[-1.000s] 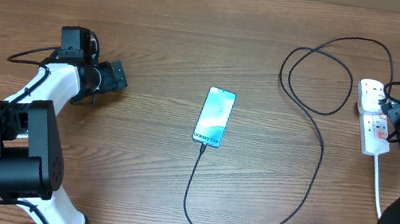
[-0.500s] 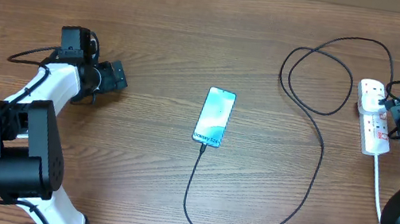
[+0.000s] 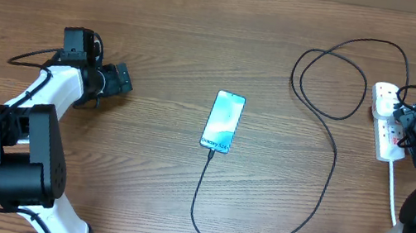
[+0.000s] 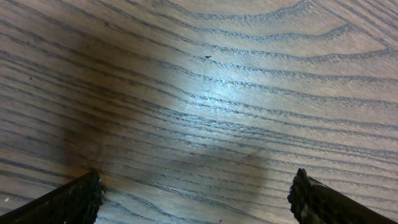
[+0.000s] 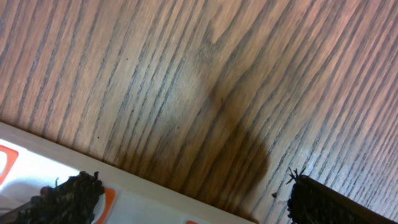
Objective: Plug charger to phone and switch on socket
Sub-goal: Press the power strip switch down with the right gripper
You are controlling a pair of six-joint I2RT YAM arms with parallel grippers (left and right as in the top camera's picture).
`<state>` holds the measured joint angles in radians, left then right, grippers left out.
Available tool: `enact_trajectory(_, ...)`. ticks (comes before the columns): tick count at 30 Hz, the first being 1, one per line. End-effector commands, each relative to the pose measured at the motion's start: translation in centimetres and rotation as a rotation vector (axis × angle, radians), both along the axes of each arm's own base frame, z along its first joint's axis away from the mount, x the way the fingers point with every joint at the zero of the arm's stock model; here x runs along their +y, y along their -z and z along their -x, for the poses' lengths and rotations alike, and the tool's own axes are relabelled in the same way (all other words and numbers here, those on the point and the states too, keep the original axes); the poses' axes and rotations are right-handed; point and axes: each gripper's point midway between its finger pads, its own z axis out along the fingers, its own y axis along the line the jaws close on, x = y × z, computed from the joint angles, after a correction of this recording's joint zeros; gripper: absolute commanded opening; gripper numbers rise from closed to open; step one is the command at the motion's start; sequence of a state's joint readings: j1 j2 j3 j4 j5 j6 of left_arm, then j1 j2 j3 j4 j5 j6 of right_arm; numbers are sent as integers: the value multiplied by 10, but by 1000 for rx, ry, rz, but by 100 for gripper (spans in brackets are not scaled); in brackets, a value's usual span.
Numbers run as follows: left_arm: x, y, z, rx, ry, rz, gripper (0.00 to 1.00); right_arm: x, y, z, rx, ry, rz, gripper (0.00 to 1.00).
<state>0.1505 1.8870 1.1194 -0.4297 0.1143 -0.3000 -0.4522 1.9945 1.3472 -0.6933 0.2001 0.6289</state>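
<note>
Spread wide at the right edge of the socket [image 3: 389, 143]: right gripper [image 3: 412, 125], the nearer arm. Socket's long axis front-to-back. Well left of socket: phone [image 3: 223, 121], charger [image 3: 333, 166] tip at its near end; farther left, left gripper [image 3: 122, 79], also spread.

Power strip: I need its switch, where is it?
Overhead view: the white power strip lies near the table's right edge, partly under the right tool, the black charger cable looping to its left.
</note>
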Motion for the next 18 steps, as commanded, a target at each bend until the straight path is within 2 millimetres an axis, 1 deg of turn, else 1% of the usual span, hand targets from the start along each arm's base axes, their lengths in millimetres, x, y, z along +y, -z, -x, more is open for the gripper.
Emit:
enact_trajectory(1, 2, 35, 28, 125, -16, 0, 100, 19, 13, 1, 17, -46, -93, 100)
enact_trajectory(6, 2, 35, 28, 125, -15, 0, 100, 32, 15, 0, 17, -126, -151, 100)
enact_trajectory(18, 2, 35, 29, 125, -16, 0, 100, 37, 17, 7, 48, -149, -166, 100)
